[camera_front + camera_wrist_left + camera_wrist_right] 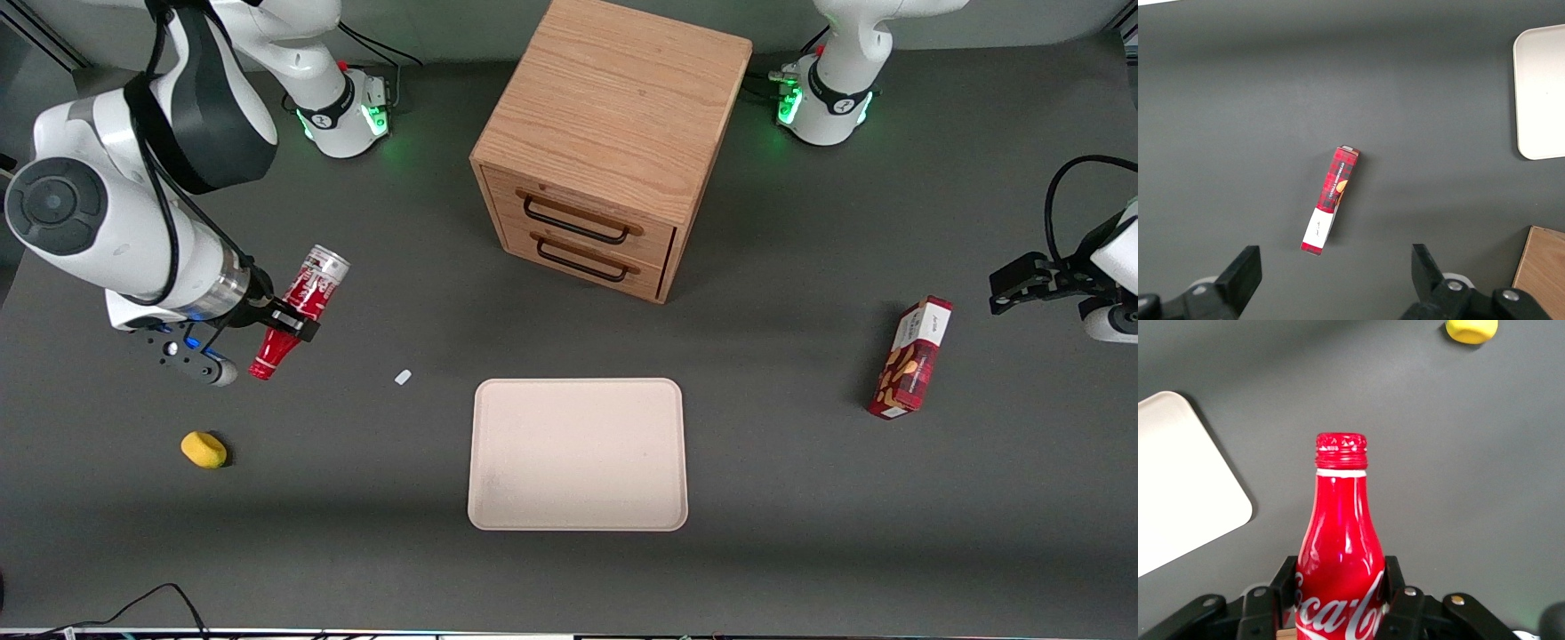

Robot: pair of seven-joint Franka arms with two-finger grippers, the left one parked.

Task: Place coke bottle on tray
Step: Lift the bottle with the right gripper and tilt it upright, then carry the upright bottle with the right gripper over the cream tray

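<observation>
We find even, diffuse overhead lighting on the grey table (800, 498). The wooden cabinet (605, 142) and snack box (911, 360) cast soft shadows. Glare streaks the coke bottle (1341, 553), clamped in the gripper (1338, 600), which is held above the table. Green lamps glow at the arm bases (342, 116). Focus is sharp throughout.

i count one coke bottle (300, 307), clamped in one tool (286, 322) lifted above the tabletop (800, 498) toward the working arm's end. one tray (578, 453). one wooden cabinet (613, 142) with two drawers, each with one handle. one red snack box (911, 357). one yellow object (204, 449). one small white scrap (403, 377).
</observation>
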